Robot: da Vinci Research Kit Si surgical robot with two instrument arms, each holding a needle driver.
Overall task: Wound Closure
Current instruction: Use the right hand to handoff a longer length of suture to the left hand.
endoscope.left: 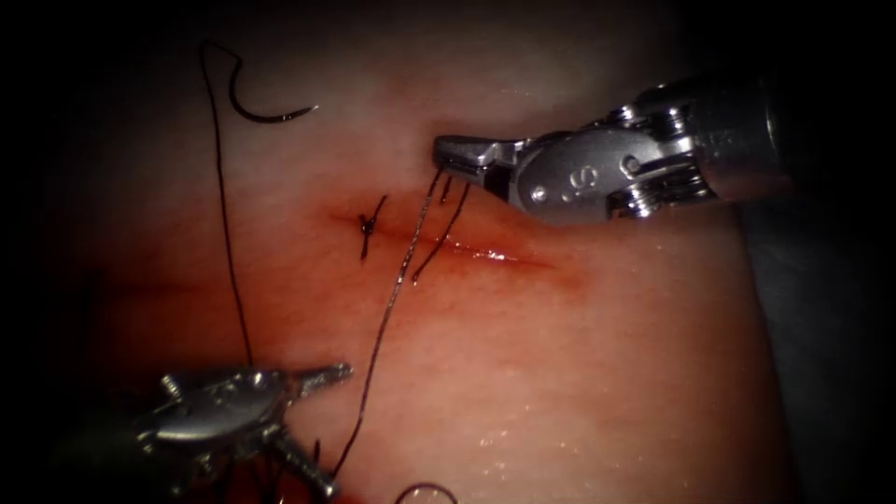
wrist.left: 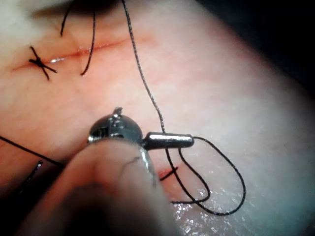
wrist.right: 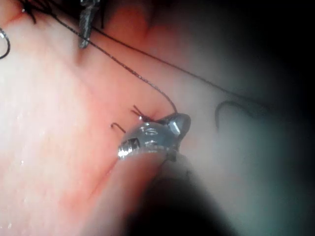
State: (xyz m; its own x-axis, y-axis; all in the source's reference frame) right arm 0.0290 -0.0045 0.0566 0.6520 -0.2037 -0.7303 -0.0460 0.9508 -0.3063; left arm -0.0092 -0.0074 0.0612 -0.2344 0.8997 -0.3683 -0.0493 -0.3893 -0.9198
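Note:
The curved needle [endoscope.left: 271,114] lies free on the tissue [endoscope.left: 579,373], far left of and above the cut [endoscope.left: 476,251]; neither tool holds it. Its thread [endoscope.left: 227,233] trails down to my left tool [endoscope.left: 327,425], which stands open low on the left with a thread strand [endoscope.left: 378,341] running between its jaws. In the left wrist view that strand [wrist.left: 142,78] crosses the left tool [wrist.left: 170,147] and loops beside it. My right tool [endoscope.left: 446,157] is shut on the thread just above the cut, with short strands hanging from it. The right wrist view shows the right tool [wrist.right: 172,124] and the needle [wrist.right: 231,108].
A tied knot [endoscope.left: 367,224] with short cut ends sits at the cut's left end, also seen as the knot [wrist.left: 38,62]. Red fluid [endoscope.left: 495,254] glistens along the cut. A small thread loop [endoscope.left: 425,492] lies at the lower edge.

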